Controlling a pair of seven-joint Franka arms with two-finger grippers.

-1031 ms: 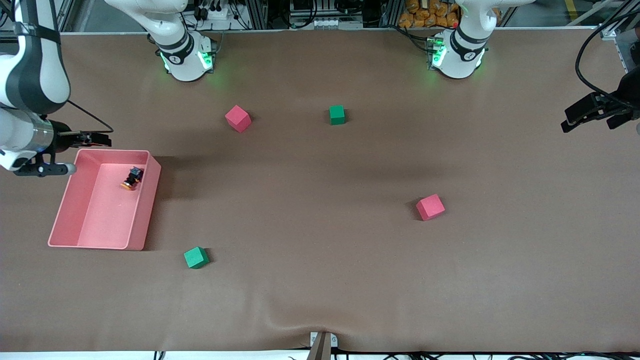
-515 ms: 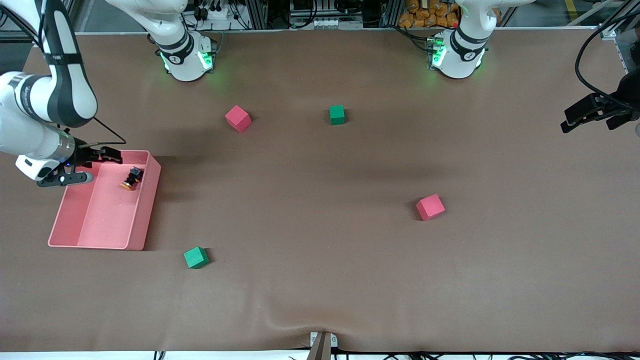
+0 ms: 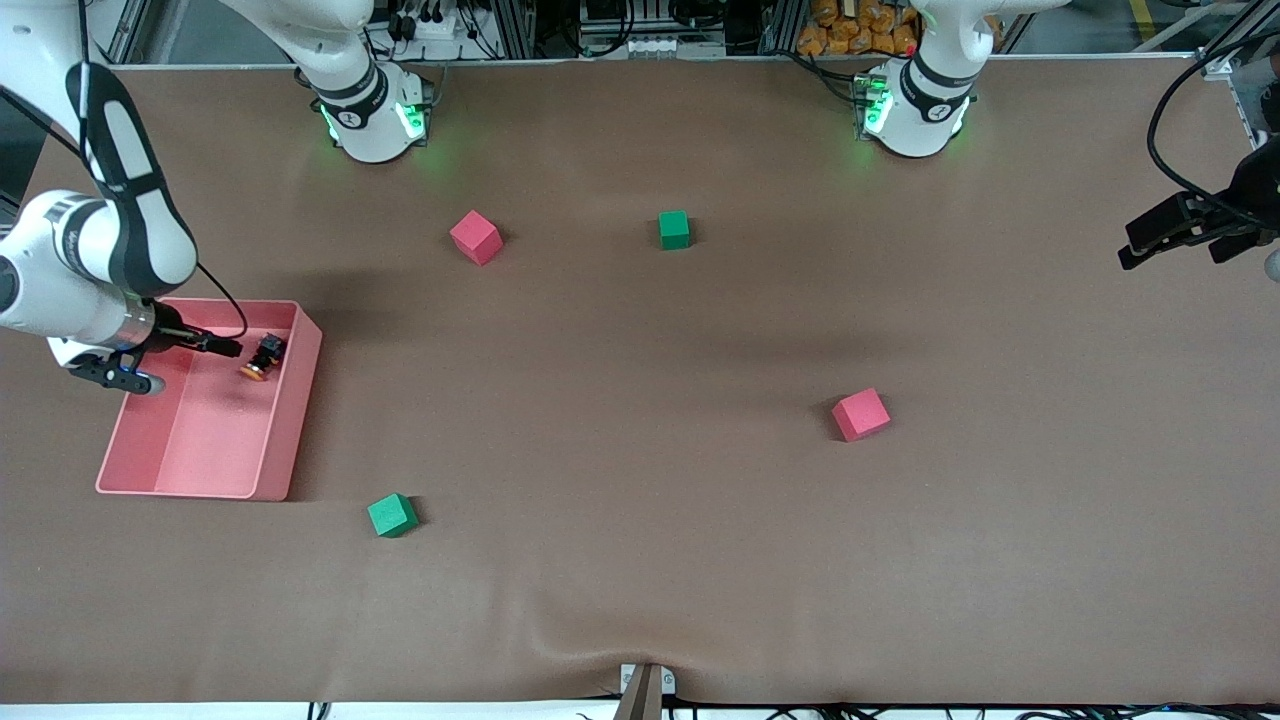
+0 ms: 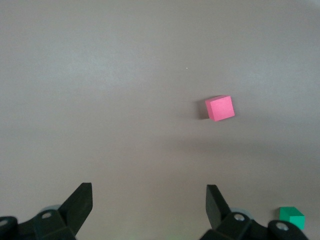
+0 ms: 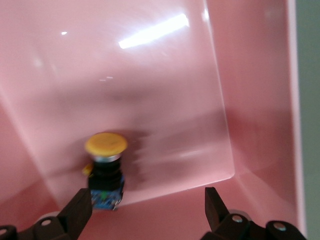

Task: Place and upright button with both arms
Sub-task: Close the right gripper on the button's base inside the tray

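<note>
I am the right gripper (image 3: 228, 347), and almost all of the job is ahead of me. Reading the front view as a clock face, I am at about nine o'clock over the table, still coming down into the pink tray (image 3: 288, 430). My fingers are spread apart with nothing between them. The button (image 3: 262, 356) is just off my fingertips at three o'clock, unheld, near the tray's wall at the corner farthest from the front camera. It looks to be lying on its side, with the orange cap pointing toward seven o'clock and the dark body toward one. In my wrist view it shows just ahead of one fingertip, not centred in my gap, so I judge I need to line up before closing. Nothing has been lifted, placed or stood upright yet. My partner, the left gripper (image 3: 1128, 248), waits at three o'clock over the table's edge, its fingers also apart and empty, with a red cube (image 4: 220, 108) below it.
</note>
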